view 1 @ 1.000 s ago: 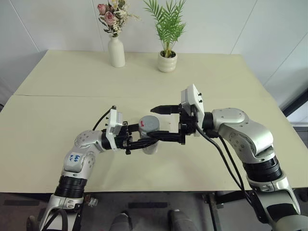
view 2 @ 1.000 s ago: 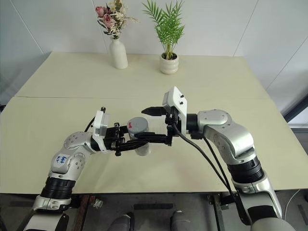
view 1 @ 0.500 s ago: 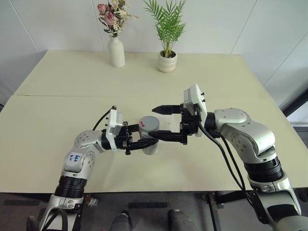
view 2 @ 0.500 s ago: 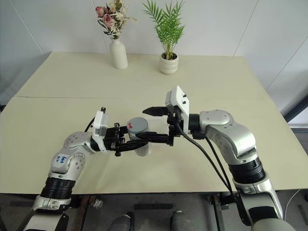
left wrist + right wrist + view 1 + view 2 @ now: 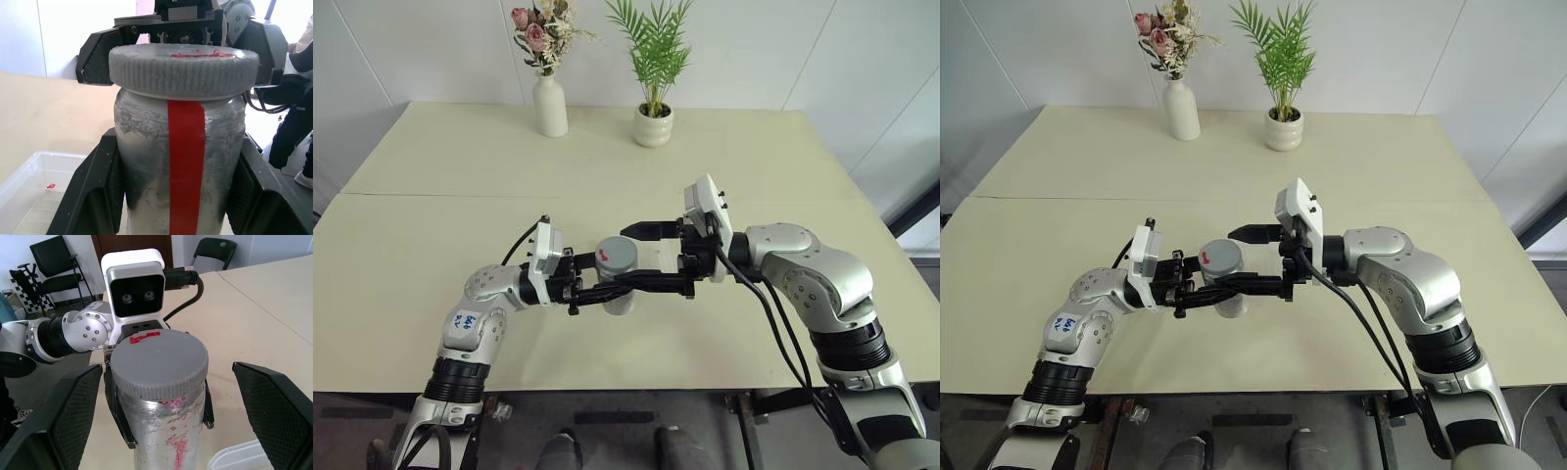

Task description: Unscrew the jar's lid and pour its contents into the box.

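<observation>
— Where is your jar right now?

— Your jar [image 5: 619,286] is upright above the table [image 5: 431,245], near its front edge, with the grey lid [image 5: 618,256] on and its red mark facing up. Your left gripper [image 5: 625,287] is clamped around the jar's body, below the lid.

— And your other hand?

— Your right gripper [image 5: 643,258] reaches in from the opposite side, its fingers [image 5: 73,406] spread wide on either side of the lid, not touching it. The clear box [image 5: 29,196] lies on the table just beside the jar. Farther back you have a white flower vase [image 5: 549,106] and a potted plant [image 5: 653,122].
</observation>
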